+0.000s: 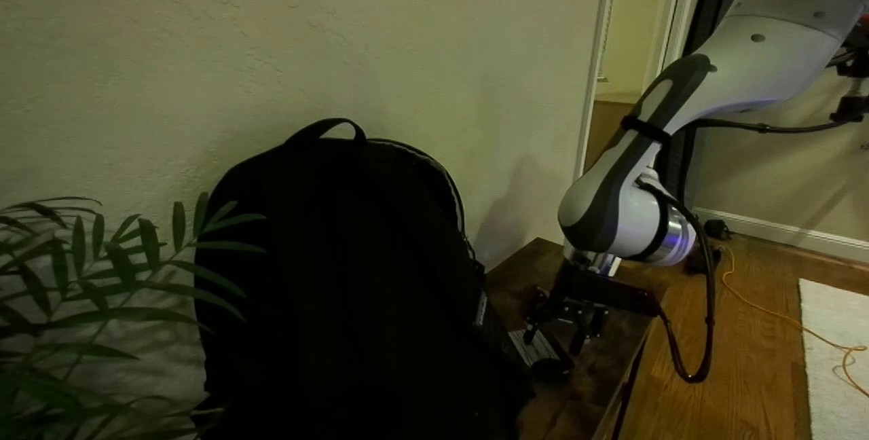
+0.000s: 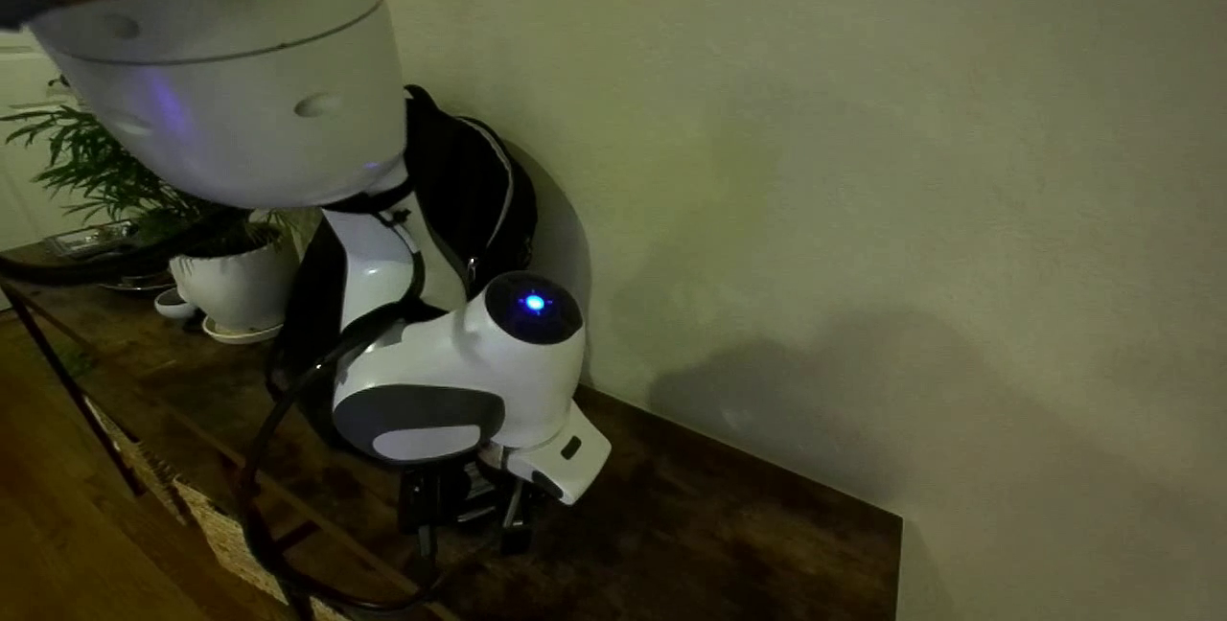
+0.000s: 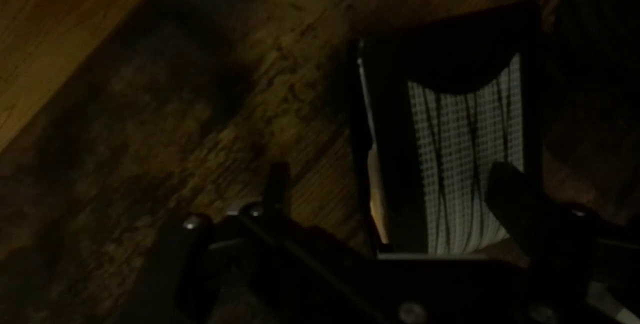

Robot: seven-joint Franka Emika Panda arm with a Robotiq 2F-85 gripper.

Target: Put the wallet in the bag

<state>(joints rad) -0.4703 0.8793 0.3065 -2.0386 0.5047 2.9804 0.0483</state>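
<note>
The hand (image 3: 390, 176) is positioned above the surface (image 2: 690, 525), its fingers (image 3: 517, 196) spread apart. In the wrist view, one finger is over the surface; the other overlaps the wallet (image 3: 460, 134). Contact with the wallet cannot be determined. The wallet lies on the surface, outside and just beside the bag (image 1: 339, 277). The black bag stands upright near the wall (image 1: 170, 53). On the side of the bag away from the hand, a plant (image 2: 110, 161) stands in a white pot (image 2: 235, 284).

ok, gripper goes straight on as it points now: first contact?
Likely the wallet: the open gripper has one finger over it, the other over the tabletop beside it. The gap, if any, is unclear.
</note>
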